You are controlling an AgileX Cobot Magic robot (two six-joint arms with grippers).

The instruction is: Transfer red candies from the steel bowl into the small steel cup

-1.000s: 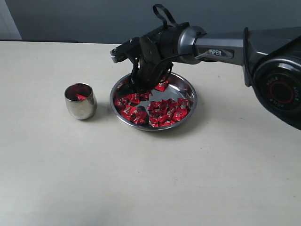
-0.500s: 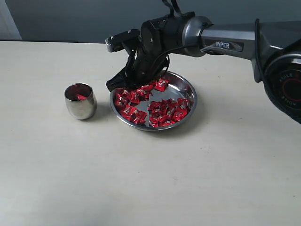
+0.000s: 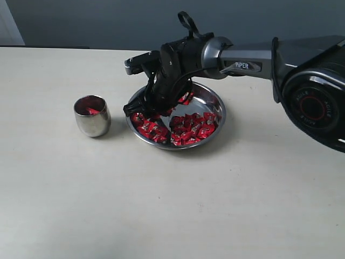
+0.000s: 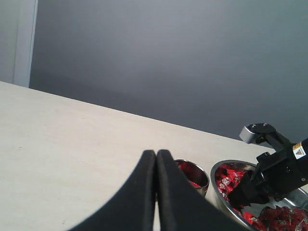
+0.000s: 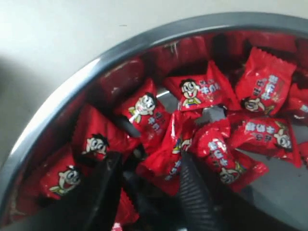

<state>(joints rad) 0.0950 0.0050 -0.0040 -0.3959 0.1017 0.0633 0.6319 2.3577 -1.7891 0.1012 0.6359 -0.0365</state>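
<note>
The pale, matte table (image 3: 108,205) fills the exterior view, with a grey wall (image 3: 81,21) at its twelve o'clock edge. The right arm (image 3: 302,59) reaches in from three o'clock. It is a grey tube printed "PIPER" in white, on a black joint with a red ring (image 3: 314,102) whose small lettering is too fine to read.

The steel bowl (image 3: 209,99) sits near the table's middle. It is round, shallow and mirror-bright, with a raised rim. Bare metal shows around its one o'clock part. The red candies (image 3: 188,127) fill the arc from four round to nine o'clock.

The small steel cup (image 3: 92,123), polished and barrel-sided, stands upright at the bowl's nine o'clock, near it but apart. Its inside glows red with at least one candy.

The right gripper (image 3: 144,107) is black and dips into the bowl at about ten o'clock. In the right wrist view its ribbed jaws (image 5: 148,161) stand apart, released, among the sweets. One candy lies between them, and I cannot tell whether either jaw touches it.

A small yellow-and-white label (image 4: 299,150) on that gripper is unreadable. The left gripper (image 4: 156,154) hangs above the table clenched, with its smooth black fingers pressed together on nothing.

Each candy is a shiny, crimped foil square. It carries a cartoon boy's face and white characters too small to make out.
</note>
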